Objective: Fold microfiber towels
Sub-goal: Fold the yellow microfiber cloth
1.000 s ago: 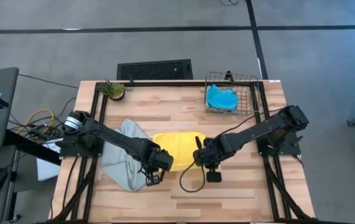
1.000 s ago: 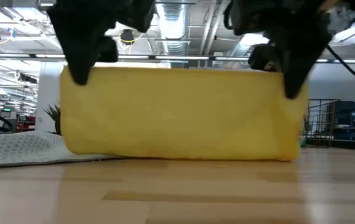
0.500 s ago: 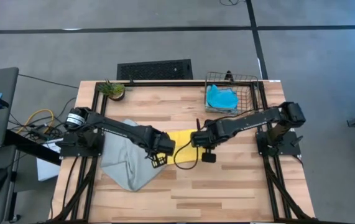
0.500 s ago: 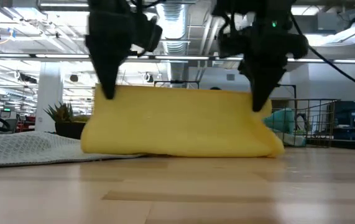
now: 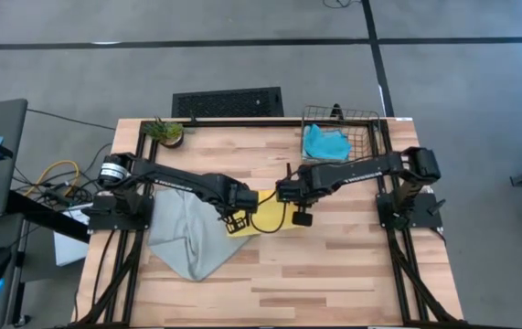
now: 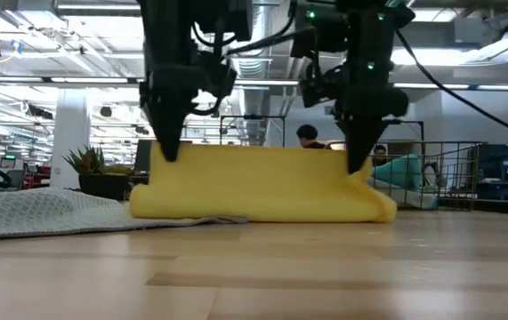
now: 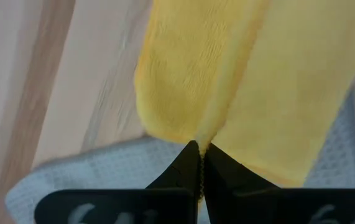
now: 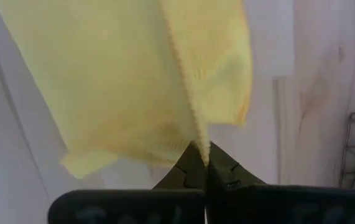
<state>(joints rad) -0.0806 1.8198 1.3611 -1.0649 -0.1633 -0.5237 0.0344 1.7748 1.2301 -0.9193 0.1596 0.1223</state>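
The desk (image 5: 334, 274) carries a grey towel (image 5: 180, 239) under the left arm, its corner just below the left fingers (image 7: 186, 167). From above, the yellow towel (image 5: 268, 212) is a sliver between both arms; the level view shows it hanging as a folded band, lower edge on the wood. Both fingers are pinched tight on its top corners, right fingers (image 8: 196, 163) near the basket (image 5: 370, 137). Since a second ago the towel has moved farther back and sunk lower. Bare wood lies in front.
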